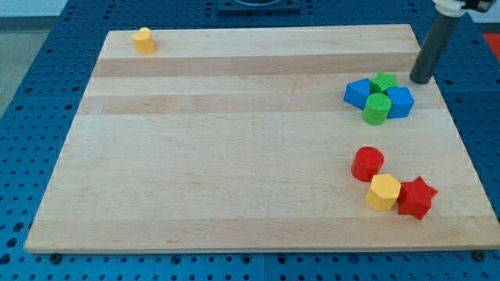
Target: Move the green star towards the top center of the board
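The green star (383,82) is sitting by the wooden board (234,156)'s right edge, touching a green cylinder (376,109) and two blue blocks (358,93). My tip (419,80) is resting just right of it. No jaws here, only a rod.

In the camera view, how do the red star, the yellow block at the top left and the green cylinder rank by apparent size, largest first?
1. red star
2. green cylinder
3. yellow block

The star lies at the view's bottom and the yellow block at its top, so true sizes stay unsure.
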### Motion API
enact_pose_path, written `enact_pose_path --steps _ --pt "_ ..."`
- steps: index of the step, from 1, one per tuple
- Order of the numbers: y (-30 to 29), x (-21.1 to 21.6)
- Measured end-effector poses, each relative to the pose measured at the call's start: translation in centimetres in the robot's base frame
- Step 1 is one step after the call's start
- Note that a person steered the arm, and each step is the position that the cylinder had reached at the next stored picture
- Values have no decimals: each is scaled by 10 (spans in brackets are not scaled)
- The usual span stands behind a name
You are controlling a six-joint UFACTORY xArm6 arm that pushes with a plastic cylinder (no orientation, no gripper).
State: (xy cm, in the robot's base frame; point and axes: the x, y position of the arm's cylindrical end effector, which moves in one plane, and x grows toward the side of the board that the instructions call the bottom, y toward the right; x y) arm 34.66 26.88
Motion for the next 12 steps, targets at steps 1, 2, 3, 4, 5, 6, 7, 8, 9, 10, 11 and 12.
enact_pose_path --steps 1,2,3,4,5,6,7,8,9,10,11,12 --pt "-11 16" --pt "-36 25" --pt "-64 25" --pt "-87 25" --pt "-112 25" --pt "-132 25" --pt "-156 26" --pt "-172 28" --pt "-187 31" --pt "-199 32" --pt "-201 32" --pt "-201 37"
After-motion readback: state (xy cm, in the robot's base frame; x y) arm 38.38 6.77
